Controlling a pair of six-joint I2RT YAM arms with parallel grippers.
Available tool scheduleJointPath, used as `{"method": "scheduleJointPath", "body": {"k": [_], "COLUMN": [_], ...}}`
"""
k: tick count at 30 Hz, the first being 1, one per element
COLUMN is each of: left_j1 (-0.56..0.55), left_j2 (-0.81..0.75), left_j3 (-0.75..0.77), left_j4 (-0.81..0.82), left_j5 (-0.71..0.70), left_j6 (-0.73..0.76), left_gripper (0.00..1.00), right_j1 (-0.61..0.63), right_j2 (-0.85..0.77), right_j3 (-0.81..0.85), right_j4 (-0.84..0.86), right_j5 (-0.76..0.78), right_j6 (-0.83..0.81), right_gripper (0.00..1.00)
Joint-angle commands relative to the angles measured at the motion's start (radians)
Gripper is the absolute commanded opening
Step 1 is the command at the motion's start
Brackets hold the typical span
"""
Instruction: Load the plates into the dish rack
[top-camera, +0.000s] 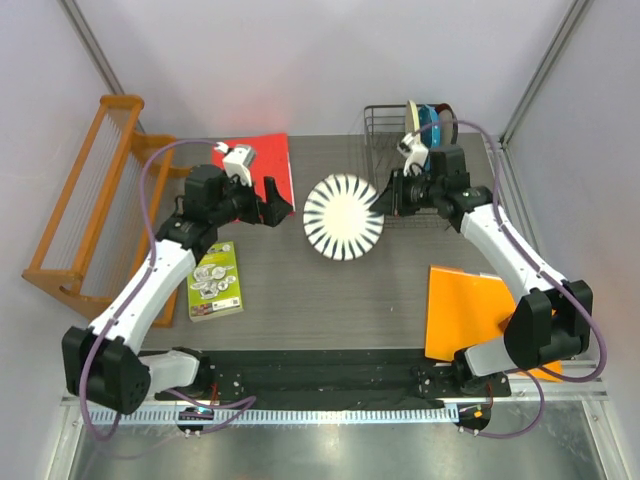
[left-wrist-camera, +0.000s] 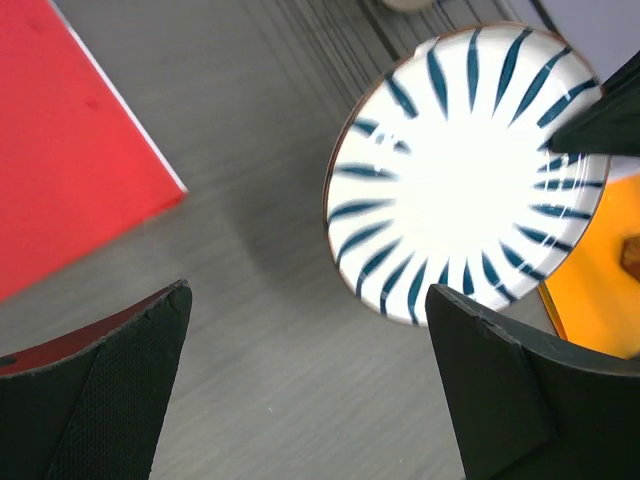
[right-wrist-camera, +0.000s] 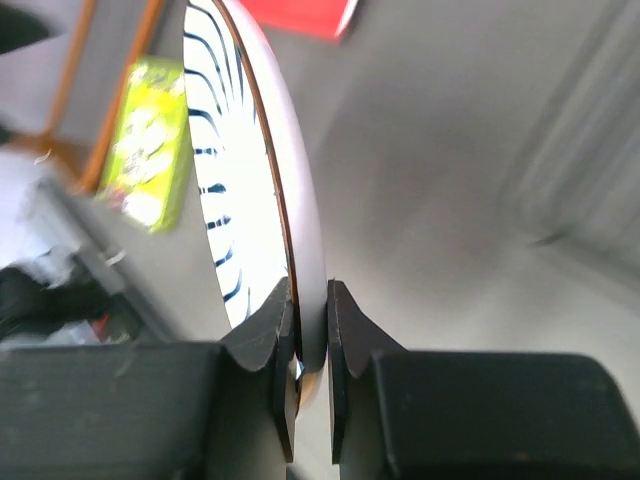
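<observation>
**Item 1.** White plate with dark radial petals (top-camera: 343, 217) (left-wrist-camera: 465, 170) (right-wrist-camera: 255, 180). 
- Located mid-table, between the two grippers, just left of and nearer than the dish rack (top-camera: 385, 125). 
- Not in the rack. 
- Gripped at its right-hand rim. 
- Patterned face turned up toward the overhead camera. 
- Seen edge-on from the right wrist.

**Item 2.** Right gripper (top-camera: 385, 200) (right-wrist-camera: 310, 300). 
- Clenched on the rim of the petal plate, one finger on each face of it. 
- Placed in front of the rack's near-left corner.

**Item 3.** Left gripper (top-camera: 275, 205) (left-wrist-camera: 308, 295). 
- Released, jaws spread wide with nothing between them. 
- Close to the plate's left edge but apart from it, over bare table beside the red sheet.

**Item 4.** Dish rack, thin black wire, at the far right of the table (top-camera: 330, 300). 
- Contains a blue plate (top-camera: 425, 120) standing on edge. 
- Also contains a dark rim just behind the blue plate, too hidden to identify further.

**Item 5.** Red sheet (top-camera: 265, 160) (left-wrist-camera: 60, 150). Flat, at the far centre-left of the table.

**Item 6.** Orange sheet (top-camera: 465, 310) (left-wrist-camera: 600, 290). Flat, at the near right, partly under the right arm.

**Item 7.** Green printed packet (top-camera: 215, 282) (right-wrist-camera: 150, 140). Flat, at the near left beside the left arm.

**Item 8.** Orange wooden slatted rack (top-camera: 85, 200). At the far left, well apart from the plate.
</observation>
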Motion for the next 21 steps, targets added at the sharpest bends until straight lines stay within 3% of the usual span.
{"method": "scheduleJointPath", "body": {"k": [1, 7, 15, 21], "left_j1": [0.0, -0.001, -0.001, -0.003], "left_j2": [-0.044, -0.056, -0.115, -0.125], "left_j3": [0.049, -0.003, -0.085, -0.123], "left_j4": [-0.1, -0.062, -0.021, 0.019], "left_j5": [-0.166, -0.134, -0.107, -0.09], "left_j6": [0.085, 0.038, 0.004, -0.001], "left_gripper": [1.0, 1.0, 1.0, 1.0], "right_j1": [-0.028, -0.026, 0.051, 0.104], "right_j2": [0.001, 0.099, 0.234, 0.352], "right_j3": [0.303, 0.49, 0.594, 0.651], "right_j4": [0.026, 0.197, 0.352, 0.501], "right_j5": [0.277, 0.56, 1.084, 1.235], "right_j6": [-0.151, -0.161, -0.288, -0.411], "right_gripper": [0.01, 0.01, 0.01, 0.01]}}
